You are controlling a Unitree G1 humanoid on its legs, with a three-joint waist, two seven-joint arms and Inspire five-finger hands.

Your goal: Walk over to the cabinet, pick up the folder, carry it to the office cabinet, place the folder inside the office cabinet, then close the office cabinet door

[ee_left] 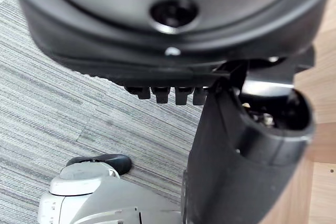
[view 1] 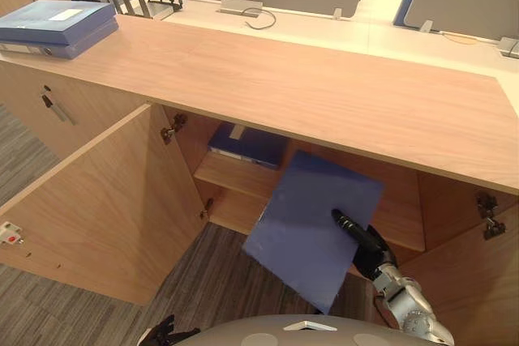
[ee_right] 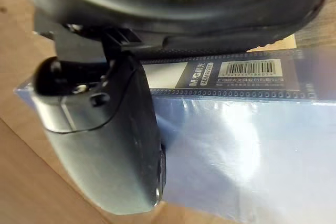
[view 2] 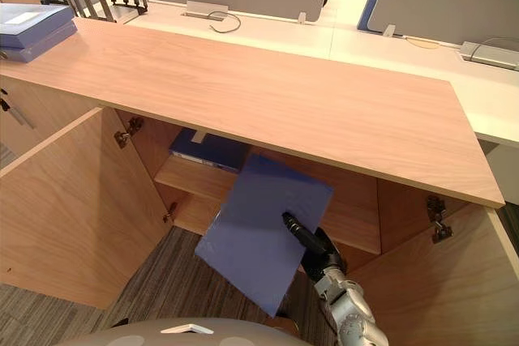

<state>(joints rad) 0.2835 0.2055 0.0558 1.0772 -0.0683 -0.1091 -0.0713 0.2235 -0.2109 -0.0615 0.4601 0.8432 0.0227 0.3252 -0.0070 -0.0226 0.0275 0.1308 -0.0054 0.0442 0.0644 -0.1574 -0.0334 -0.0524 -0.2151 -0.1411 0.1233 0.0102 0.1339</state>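
Left eye view: right hand point(view 1: 369, 247) clamps the folder point(view 1: 312, 228) by its near right edge, tilted just before the open cabinet point(view 1: 324, 95); advise levelling it, then sliding it far onto the shelf point(view 1: 231, 180).

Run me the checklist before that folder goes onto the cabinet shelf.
1. Grip: right hand pinches the held folder, thumb on its cover: ok.
2. Access, left door swung wide: ok.
3. Access, right door open: ok.
4. Room on the shelf: a stored folder lies at its left end, and the held folder hides the middle: cannot tell.
5. Folder level with the shelf: not ok. It hangs tilted, one corner down, in front of the opening.
6. Path: left hand is low over the carpet, away from the opening: ok.
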